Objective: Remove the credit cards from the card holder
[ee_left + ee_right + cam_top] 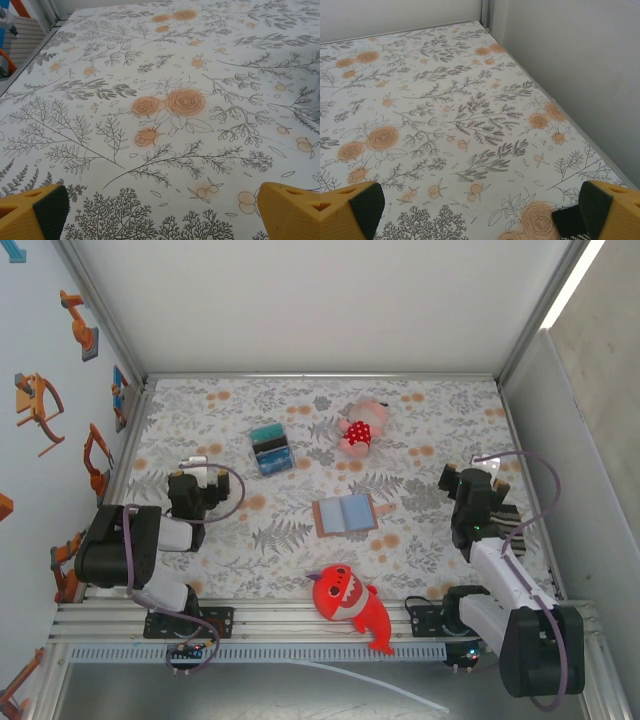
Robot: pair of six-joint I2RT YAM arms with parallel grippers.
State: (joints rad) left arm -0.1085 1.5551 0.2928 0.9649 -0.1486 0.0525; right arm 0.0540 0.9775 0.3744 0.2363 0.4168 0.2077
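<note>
Both spread apart, empty: left pincer (162, 212), right pincer (470, 210) | wallet (345, 515) lies open between them, inside up for access.

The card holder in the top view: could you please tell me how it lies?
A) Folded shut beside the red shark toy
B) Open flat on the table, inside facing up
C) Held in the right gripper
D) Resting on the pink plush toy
B: the card holder lies spread open on the flowered table, its blue-grey inside facing up, with nothing gripping it.
</note>
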